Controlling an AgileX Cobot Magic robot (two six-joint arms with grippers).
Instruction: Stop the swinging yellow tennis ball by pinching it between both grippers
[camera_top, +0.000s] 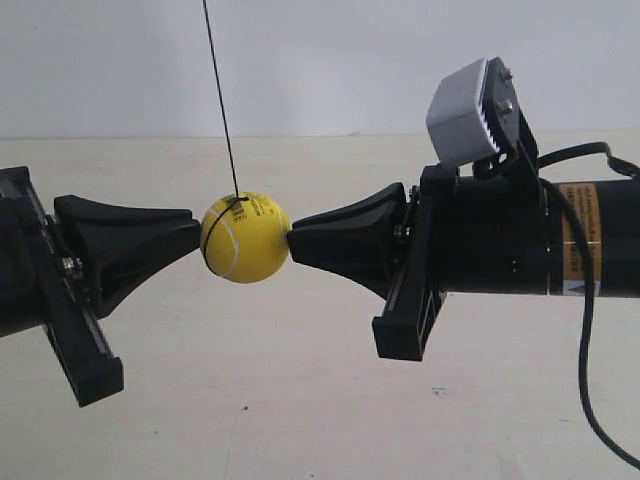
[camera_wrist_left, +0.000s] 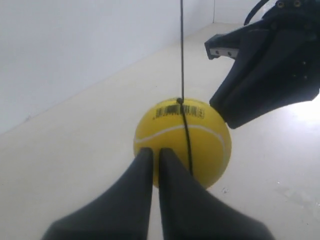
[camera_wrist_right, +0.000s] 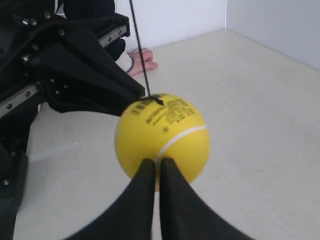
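Observation:
The yellow tennis ball (camera_top: 245, 238) hangs on a thin dark string (camera_top: 222, 100) above the pale table. My left gripper (camera_top: 198, 238), on the arm at the exterior view's left, is shut and its tip presses the ball's side. My right gripper (camera_top: 292, 240) is shut too and its tip touches the opposite side. In the left wrist view the ball (camera_wrist_left: 182, 142) sits just beyond my shut tips (camera_wrist_left: 156, 152), with the right gripper (camera_wrist_left: 226, 114) against its far side. In the right wrist view the ball (camera_wrist_right: 162, 137) rests on my shut tips (camera_wrist_right: 157, 162), the left gripper (camera_wrist_right: 137, 92) behind it.
A grey boxy module (camera_top: 465, 110) sits on top of the right arm, and a black cable (camera_top: 585, 330) hangs from it. A person's hand (camera_wrist_right: 142, 60) rests on the table beyond the left arm. White walls close the table's far side.

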